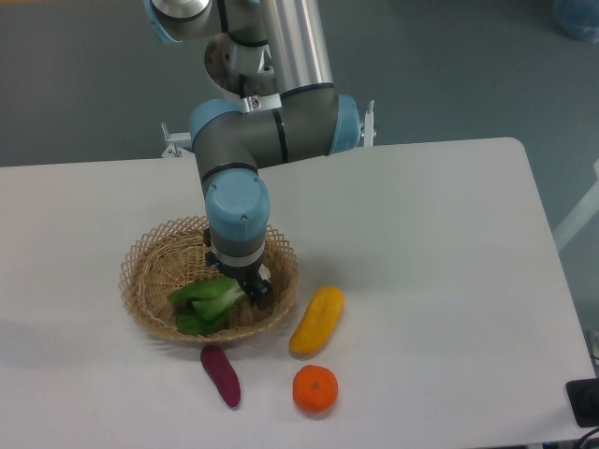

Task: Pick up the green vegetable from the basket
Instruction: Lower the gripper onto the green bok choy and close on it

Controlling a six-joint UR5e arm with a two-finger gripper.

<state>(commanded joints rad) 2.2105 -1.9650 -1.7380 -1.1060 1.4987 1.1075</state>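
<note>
Tan woven wicker forms the basket, a shallow oval with an openwork looped rim, resting on the white table left of centre. Inside it lies the green vegetable, a small bok choy set on a diagonal: the pale stalk base points up and right, and the dark green leaves spread down and left toward the near rim.

Three other items lie on the table outside the basket, along its near right side. A yellow fruit lies just beside the right rim, elongated and tilted, apart from the wicker. An orange fruit sits near the lower end of the yellow fruit, with a small gap between them. A dark purple sweet potato lies just below the near rim. None of these items lies between the arm and the vegetable. The wrist housing itself covers part of the basket's right interior.

The arm descends from the upper left, bends at a grey and blue elbow, and points its final link almost straight down over the right half of the basket. The end effector is coming down over the basket, above the pale stalk end of the green vegetable. Dark fingers show above the stalk base. The wrist covers part of the gap between them, but they are open; contact with the stalk cannot be confirmed.
</note>
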